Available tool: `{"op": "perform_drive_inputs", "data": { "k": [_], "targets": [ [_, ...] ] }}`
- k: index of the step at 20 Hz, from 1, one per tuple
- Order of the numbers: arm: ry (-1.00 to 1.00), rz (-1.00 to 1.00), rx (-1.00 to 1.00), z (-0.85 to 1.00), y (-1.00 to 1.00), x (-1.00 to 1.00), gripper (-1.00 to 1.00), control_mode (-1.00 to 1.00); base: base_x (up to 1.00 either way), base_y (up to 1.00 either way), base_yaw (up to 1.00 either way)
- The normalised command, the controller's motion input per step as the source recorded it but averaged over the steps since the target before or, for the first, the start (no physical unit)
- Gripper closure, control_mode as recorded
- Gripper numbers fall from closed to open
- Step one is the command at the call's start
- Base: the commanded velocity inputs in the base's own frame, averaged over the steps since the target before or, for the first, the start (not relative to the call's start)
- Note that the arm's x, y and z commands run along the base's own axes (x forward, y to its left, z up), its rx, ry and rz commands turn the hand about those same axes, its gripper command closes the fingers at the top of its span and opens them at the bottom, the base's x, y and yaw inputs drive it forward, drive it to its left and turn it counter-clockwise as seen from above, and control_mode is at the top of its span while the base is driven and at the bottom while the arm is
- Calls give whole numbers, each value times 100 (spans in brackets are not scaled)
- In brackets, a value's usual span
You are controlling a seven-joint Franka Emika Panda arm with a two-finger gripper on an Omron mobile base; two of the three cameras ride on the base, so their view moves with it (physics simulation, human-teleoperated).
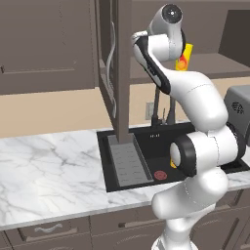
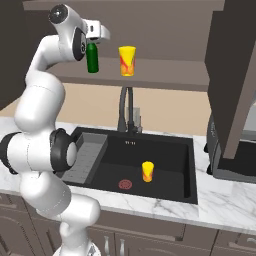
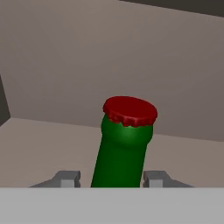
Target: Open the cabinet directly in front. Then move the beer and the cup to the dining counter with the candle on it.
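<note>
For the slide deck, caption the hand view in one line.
Green beer bottle with red cap standing on the cabinet shelf, its neck between the gripper jaws.

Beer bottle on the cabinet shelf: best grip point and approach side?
Grip the beer on its straight green body below the neck, coming horizontally from the open cabinet front. It stands upright with the cup apart beside it, and the gripper is still too high for this grip.
</note>
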Motion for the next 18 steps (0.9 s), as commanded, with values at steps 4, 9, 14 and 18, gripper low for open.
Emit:
{"op": "perform_drive_inputs", "data": {
  "k": [4,9,14,18],
  "targets": [
    [0,0,0,0,0,0,100,-100,0,0,0],
    [-6,0,0,0,0,-10,100,-100,0,0,0],
    [-15,0,0,0,1,-53,100,-100,0,0,0],
    [-11,0,0,0,0,-88,100,-100,0,0,0]
  ]
}}
